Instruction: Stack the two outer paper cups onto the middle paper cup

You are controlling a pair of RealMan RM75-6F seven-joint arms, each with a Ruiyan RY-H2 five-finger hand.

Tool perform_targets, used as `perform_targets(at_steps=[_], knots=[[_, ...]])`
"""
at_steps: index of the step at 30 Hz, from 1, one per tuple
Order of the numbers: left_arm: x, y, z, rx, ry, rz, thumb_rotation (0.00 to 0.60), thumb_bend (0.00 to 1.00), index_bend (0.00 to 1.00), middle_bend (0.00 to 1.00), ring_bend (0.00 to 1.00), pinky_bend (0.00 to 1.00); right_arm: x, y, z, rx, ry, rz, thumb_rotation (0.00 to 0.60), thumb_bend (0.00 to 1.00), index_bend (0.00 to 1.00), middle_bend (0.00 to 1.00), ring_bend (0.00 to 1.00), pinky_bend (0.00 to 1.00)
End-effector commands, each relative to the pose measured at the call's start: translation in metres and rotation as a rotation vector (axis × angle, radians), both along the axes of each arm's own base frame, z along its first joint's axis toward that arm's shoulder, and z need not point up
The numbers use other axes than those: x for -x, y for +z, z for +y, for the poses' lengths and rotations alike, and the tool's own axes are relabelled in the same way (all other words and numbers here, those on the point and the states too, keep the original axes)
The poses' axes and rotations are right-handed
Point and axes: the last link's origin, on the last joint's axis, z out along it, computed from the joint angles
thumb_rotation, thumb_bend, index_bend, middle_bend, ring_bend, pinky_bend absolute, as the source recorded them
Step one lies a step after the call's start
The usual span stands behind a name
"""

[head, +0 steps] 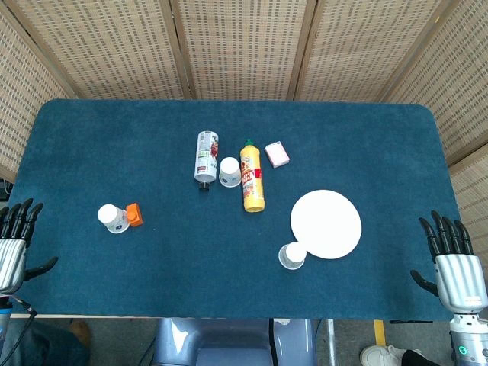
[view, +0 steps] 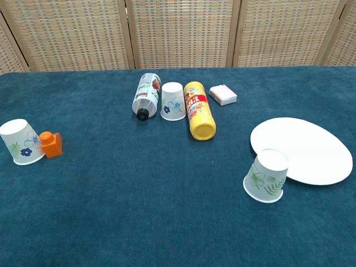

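Fingers spread, empty, on left hand (head: 15, 240) at 9 o'clock edge and right hand (head: 455, 263) at 4 o'clock edge. Nothing stacked yet. Middle cup (head: 229, 171) upside down at 12, left cup (head: 113, 218) at 9, right cup (head: 292, 255) at 5, touching plate (head: 335, 229). Next probably: reach for an outer cup, lift, carry over the middle one.

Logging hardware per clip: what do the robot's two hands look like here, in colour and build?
In the head view, both the left hand and the right hand have slim black segmented fingers and a black thumb on a ribbed, silver-grey metallic palm. Below the right hand sits a grey wrist section with a small green-lit ring. A dark cable runs below the left hand. The chest view shows neither hand.
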Motion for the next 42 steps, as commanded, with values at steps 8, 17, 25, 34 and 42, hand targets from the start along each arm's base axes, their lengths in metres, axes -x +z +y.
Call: perform_targets(at_steps=[8, 17, 25, 34, 42], knots=[[0.004, 0.003, 0.002, -0.001, 0.028, -0.004, 0.600, 0.00, 0.00, 0.00, 0.00, 0.00, 0.001, -0.004, -0.009, -0.005, -0.033, 0.010, 0.600, 0.00, 0.00, 0.00, 0.00, 0.00], [0.007, 0.004, 0.005, 0.006, 0.038, -0.010, 0.600, 0.00, 0.00, 0.00, 0.00, 0.00, -0.032, -0.026, -0.036, -0.275, 0.098, -0.068, 0.600, 0.00, 0.00, 0.01, 0.00, 0.00], [0.008, -0.002, 0.011, 0.003, 0.064, 0.008, 0.600, 0.00, 0.00, 0.00, 0.00, 0.00, -0.085, -0.049, -0.071, -0.555, 0.236, -0.147, 0.600, 0.25, 0.20, 0.26, 0.21, 0.20], [0.010, -0.005, 0.016, 0.017, 0.081, 0.011, 0.600, 0.00, 0.00, 0.00, 0.00, 0.00, -0.119, -0.096, -0.085, -0.657, 0.267, -0.181, 0.600, 0.35, 0.28, 0.32, 0.27, 0.25], [0.008, 0.000, 0.014, 0.012, 0.073, -0.005, 0.600, 0.00, 0.00, 0.00, 0.00, 0.00, -0.121, -0.118, -0.092, -0.669, 0.231, -0.130, 0.600, 0.35, 0.28, 0.32, 0.27, 0.25]])
